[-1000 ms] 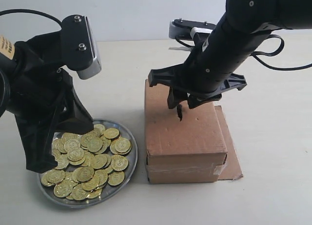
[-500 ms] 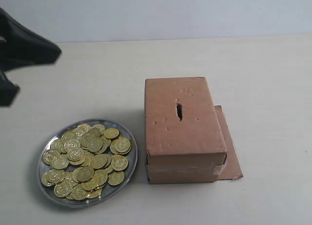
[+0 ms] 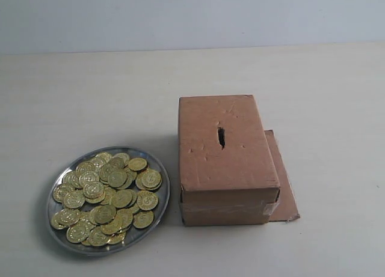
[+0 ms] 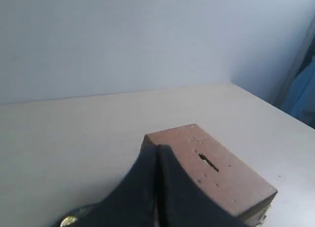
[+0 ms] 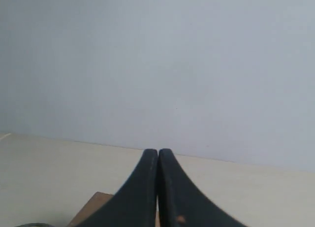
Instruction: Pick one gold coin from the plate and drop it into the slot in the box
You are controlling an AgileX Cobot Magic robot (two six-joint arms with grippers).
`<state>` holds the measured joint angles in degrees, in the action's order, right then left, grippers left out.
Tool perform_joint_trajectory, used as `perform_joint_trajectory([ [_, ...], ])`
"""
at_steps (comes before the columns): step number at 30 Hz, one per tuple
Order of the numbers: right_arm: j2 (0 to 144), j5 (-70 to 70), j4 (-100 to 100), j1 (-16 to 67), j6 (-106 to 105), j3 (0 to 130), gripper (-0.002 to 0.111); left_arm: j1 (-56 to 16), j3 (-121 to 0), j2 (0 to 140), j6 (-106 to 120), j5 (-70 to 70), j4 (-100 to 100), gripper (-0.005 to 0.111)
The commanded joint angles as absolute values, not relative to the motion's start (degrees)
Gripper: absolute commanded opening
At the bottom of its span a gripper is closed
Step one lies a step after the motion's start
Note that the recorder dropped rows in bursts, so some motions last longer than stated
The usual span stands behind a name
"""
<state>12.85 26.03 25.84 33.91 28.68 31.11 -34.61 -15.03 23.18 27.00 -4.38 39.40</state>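
The silver-grey plate (image 3: pixel 155 220) lies at the front left of the table, heaped with gold coins (image 3: pixel 117 178). Right of it stands the brown box (image 3: pixel 228 163), the dark slot (image 3: pixel 221 136) in its top. Neither arm shows in the exterior view. My left gripper (image 4: pixel 156 149) is shut with nothing between its fingers, raised off the table, and past it I see the box (image 4: pixel 231 178), its slot (image 4: pixel 208 162) and one coin (image 4: pixel 68 220). My right gripper (image 5: pixel 157 151) is shut and empty too, held high, with a box corner (image 5: pixel 93 205) below it.
A flat cardboard flap (image 3: pixel 286 187) sticks out at the box's right side. The pale table (image 3: pixel 90 103) runs back to a light wall. A blue shape (image 4: pixel 302 94) shows at the edge of the left wrist view.
Both arms have pulled out of the exterior view: the right one left the box top first, then the left one drew off to the left. Plate, coins and box stayed put.
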Motion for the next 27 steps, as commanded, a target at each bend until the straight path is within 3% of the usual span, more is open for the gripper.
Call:
perform_joint_trajectory([
  [1, 0.0, 23.2, 24.0, 34.0, 35.2, 18.4, 0.0, -34.5, -6.8, 18.7, 26.5, 0.0, 42.8, 0.0],
  [8, 0.7, 10.1, 22.8, 33.9, 39.1, 4.0, 0.0, -34.5, 0.0, 15.5, 26.3, 1.2, 42.9, 0.0],
  [12, 0.7, 9.3, 22.0, 33.9, 39.5, 0.0, 0.0, -34.5, 0.0, 15.5, 28.7, 0.0, 42.3, 0.0],
  [27, 0.7, 10.1, 18.9, 33.9, 42.7, 0.0, 0.0, -34.5, 0.0, 15.5, 26.6, -4.8, 42.8, 0.0],
])
